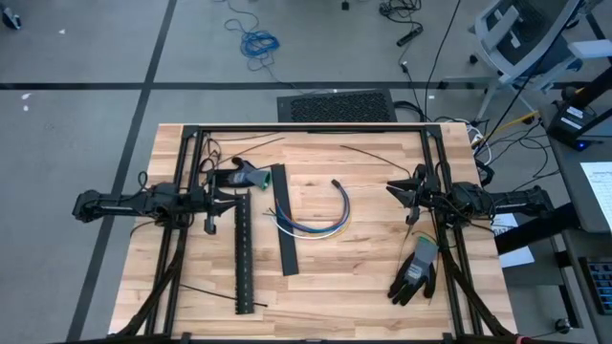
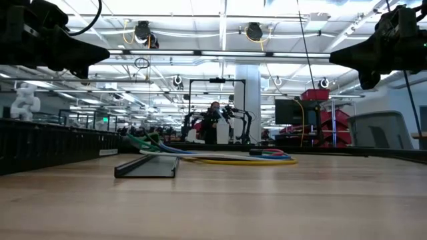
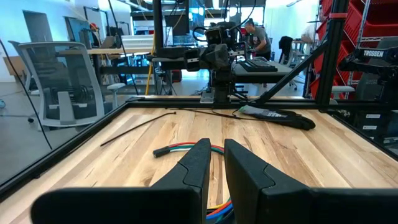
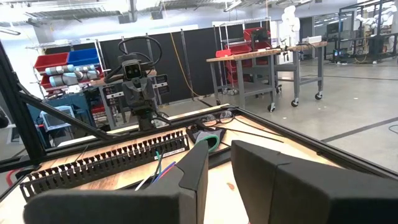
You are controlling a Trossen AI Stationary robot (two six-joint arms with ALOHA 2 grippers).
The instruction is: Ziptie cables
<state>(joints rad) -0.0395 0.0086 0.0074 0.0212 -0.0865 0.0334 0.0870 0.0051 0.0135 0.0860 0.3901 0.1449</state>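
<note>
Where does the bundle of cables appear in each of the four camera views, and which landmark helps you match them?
High view: the cables curve across the table's middle, between both arms.
Low view: they lie flat at mid-picture, right of the flat black bar.
Left wrist view: beyond and between the left gripper fingers.
Right wrist view: coloured wire ends near the right gripper.
Shared landmark in all but the left wrist view: the long black comb rail.

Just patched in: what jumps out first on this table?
The curved bundle of cables lies at the table's middle, untouched, between the two arms. Left of it lie a long black comb-like rail and a flat black strip. A grey-black glove lies near the right claw.
</note>
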